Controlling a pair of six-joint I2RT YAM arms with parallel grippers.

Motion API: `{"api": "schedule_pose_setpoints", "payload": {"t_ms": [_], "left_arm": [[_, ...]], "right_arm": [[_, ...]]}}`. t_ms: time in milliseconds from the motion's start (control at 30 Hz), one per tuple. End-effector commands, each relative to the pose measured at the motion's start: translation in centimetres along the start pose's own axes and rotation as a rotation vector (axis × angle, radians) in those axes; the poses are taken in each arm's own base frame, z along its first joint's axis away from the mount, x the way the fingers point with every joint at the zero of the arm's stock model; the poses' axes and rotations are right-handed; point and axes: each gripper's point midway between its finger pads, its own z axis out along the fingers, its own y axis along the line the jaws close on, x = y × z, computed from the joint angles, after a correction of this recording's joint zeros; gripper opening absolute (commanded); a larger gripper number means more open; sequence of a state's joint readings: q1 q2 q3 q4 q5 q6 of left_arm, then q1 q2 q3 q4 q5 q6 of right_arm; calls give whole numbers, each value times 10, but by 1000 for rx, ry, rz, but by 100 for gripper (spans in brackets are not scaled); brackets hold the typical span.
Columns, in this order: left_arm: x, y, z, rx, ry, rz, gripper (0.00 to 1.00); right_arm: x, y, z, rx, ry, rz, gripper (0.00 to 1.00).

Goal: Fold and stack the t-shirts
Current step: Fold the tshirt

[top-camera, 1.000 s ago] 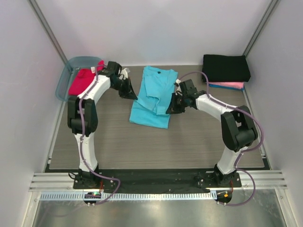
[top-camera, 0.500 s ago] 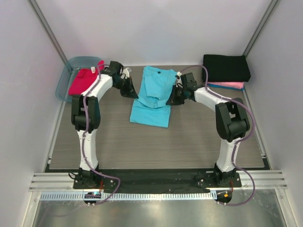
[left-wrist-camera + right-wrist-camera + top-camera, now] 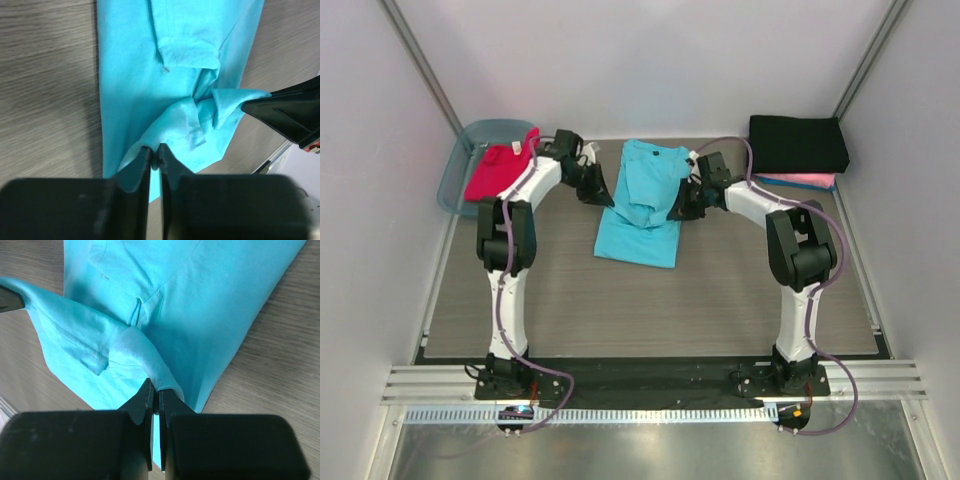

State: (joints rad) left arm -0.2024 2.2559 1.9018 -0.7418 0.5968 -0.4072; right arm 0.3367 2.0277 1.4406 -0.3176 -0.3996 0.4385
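Nearest, the 2 arms rise from their bases at the front rail (image 3: 640, 388). Bare grey wood-grain surface (image 3: 620, 300) lies between that rail and the turquoise t-shirt (image 3: 642, 215). This shirt sits mid-surface, folded into a narrow strip, with its hem toward the bases and its neck, bearing a small dark label (image 3: 677, 152), at the far end. The left fingers (image 3: 142, 167) are pinched nearly together on the shirt's left edge, with cloth caught at their tips. The right fingers (image 3: 146, 402) are clenched on a fold at its right edge. Between the 2 grips a band of turquoise cloth is lifted off the rest of the shirt and stretched across it. In the left wrist view the dark tip of the right fingers enters from the right, holds the band's other end and hides some of the surface behind it. Left of the turquoise t-shirt and slightly farther stands a translucent blue-grey tub (image 3: 455, 175) with the red-magenta t-shirt (image 3: 492, 172) bunched inside. The left arm's white forearm crosses the tub's right side and hides part of that shirt. Right of the turquoise t-shirt, at the far corner, the black t-shirt (image 3: 798, 143) lies folded on top of the pink t-shirt (image 3: 812, 181), of which only a near strip shows. The right arm reaches in between this stack and the turquoise t-shirt.
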Motion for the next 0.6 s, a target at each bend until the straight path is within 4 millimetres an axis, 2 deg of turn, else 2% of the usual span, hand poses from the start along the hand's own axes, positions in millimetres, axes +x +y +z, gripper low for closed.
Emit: {"api": "schedule_pose_setpoints", "payload": {"t_ms": [0, 67, 100, 133, 200, 233, 267, 300, 333, 367, 400, 433, 467, 500, 567], "left_arm": [[-22, -9, -6, 15, -65, 59, 14], [-24, -4, -5, -18, -70, 86, 25], [-25, -6, -5, -15, -71, 98, 28], [-32, -12, -10, -7, -89, 123, 30], [-40, -20, -22, -10, -113, 209, 39], [-51, -22, -33, -52, -152, 237, 45], [-50, -22, -43, -79, -151, 242, 58], [-52, -28, -58, -84, -171, 259, 62], [-51, -31, -69, -78, -178, 259, 64], [-39, -26, -71, -76, -150, 235, 66], [-35, -28, -86, -70, -161, 220, 66], [-28, -25, -91, -69, -150, 194, 66], [-7, -12, -86, -76, -94, 145, 67], [0, -3, -92, -88, -85, 109, 67], [22, 0, -102, -65, -50, 47, 66]], "right_arm": [[-25, 15, -1, -42, -59, -54, 2], [-27, 14, -1, -35, -66, -59, 16], [-34, 15, -2, -29, -86, -67, 24], [-38, 16, -5, -24, -100, -74, 38], [-55, 25, -22, -30, -149, -109, 42], [-59, 26, -29, -25, -161, -112, 45], [-64, 23, -38, -15, -173, -102, 47], [-67, 27, -54, -13, -184, -97, 50], [-65, 25, -61, -6, -184, -89, 56], [-66, 23, -70, 2, -192, -86, 57], [-61, 22, -77, 13, -182, -79, 58], [-55, 22, -88, 18, -187, -76, 59], [-48, 21, -93, 24, -179, -67, 59], [-41, 20, -97, 27, -172, -57, 59], [-18, 18, -105, 28, -144, -7, 60]]}}
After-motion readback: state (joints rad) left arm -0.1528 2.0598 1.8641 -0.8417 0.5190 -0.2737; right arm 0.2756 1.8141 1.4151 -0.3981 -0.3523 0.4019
